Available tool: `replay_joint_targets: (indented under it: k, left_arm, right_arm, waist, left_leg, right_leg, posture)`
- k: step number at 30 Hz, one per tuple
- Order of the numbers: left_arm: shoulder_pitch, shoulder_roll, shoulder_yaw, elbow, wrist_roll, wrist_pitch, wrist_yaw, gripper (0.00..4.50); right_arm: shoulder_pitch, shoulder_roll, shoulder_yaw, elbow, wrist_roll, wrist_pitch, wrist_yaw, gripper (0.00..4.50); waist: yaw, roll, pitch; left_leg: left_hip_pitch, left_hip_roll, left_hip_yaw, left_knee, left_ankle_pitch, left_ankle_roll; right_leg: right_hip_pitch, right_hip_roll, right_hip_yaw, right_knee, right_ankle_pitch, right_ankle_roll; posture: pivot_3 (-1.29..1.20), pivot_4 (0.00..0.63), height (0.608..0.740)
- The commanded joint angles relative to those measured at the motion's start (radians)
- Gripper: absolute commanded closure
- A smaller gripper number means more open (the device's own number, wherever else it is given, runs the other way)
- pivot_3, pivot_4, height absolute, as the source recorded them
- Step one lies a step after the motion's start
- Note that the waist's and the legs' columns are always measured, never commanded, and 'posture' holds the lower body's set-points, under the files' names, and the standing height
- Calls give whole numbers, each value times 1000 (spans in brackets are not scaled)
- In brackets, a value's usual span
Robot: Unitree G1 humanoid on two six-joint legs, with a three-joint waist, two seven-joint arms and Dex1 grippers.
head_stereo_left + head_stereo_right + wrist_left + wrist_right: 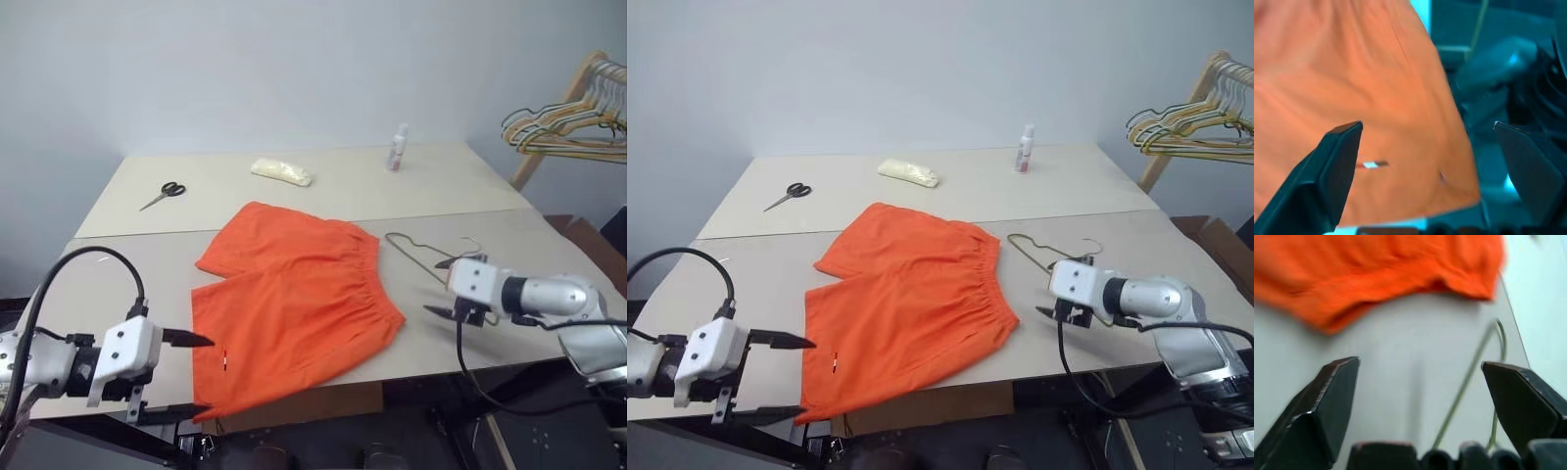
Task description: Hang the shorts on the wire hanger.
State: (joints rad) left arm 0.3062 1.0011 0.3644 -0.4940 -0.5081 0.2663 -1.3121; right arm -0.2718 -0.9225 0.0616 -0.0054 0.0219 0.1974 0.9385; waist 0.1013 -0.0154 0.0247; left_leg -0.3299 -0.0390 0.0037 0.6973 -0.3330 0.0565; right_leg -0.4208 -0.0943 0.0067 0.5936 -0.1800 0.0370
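Both grippers, left gripper (186,374) and right gripper (449,287), spread wide and empty beside flat shorts (294,308) on table (127,264), wire hanger (416,250) just beside right one.

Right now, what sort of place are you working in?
Probably a lab or workroom set up for a clothes-hanging trial, not a home. Plain beige tables stand against a bare wall, a wooden rack of hangers stands to the right, and scissors and a small bottle lie about.
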Motion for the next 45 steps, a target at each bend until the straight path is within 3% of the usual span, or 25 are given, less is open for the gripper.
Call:
replay_joint_targets:
  k: [1,6,19,27,33,37,45]
  left_arm:
    - [-85,-47,-52,1,-13,-7,60,30]
    - [-216,-110,-122,-15,-64,33,112,30]
    - [-343,-126,-180,-16,-96,57,122,30]
    - [-396,-195,-154,94,-127,63,172,30]
    - [-450,-167,-156,101,-156,60,110,30]
    - [-455,-162,-172,88,-148,59,93,0]
    - [-458,-175,-207,90,-107,41,99,0]
  right_arm:
    - [-67,38,-78,100,89,185,-8,0]
    - [-158,96,-119,329,137,222,-8,0]
    - [-335,150,4,752,31,45,109,0]
    - [-408,167,33,835,13,151,178,0]
    - [-395,155,85,828,-43,126,212,0]
    - [-382,157,101,813,-67,146,203,845]
    - [-394,165,127,841,-126,200,138,3615]
  waist:
    - [4,0,0]
    - [2,0,0]
    - [-28,2,-1]
    - [-30,3,-2]
    - [-30,2,-2]
    - [-30,2,-3]
    - [-27,-3,-7]
  left_leg:
    - [-1,0,0,0,0,0]
    - [-3,-1,0,0,1,-1]
    - [-1,-1,0,0,2,-4]
    - [-1,0,-1,0,3,-5]
    - [-2,-1,-1,0,4,-7]
    - [-1,-1,-1,0,4,-7]
    - [0,-1,-2,0,3,-7]
  right_leg:
    - [0,0,-1,0,2,3]
    - [-3,0,0,0,3,2]
    - [-2,1,1,0,4,1]
    - [-1,1,1,1,4,1]
    - [-2,1,0,0,4,1]
    - [-2,1,1,1,4,1]
    - [-1,1,0,1,4,1]
  posture:
    - [177,0,740]
    - [171,0,740]
    - [186,0,740]
    - [208,0,740]
    - [206,0,740]
    - [203,0,740]
    - [193,0,740]
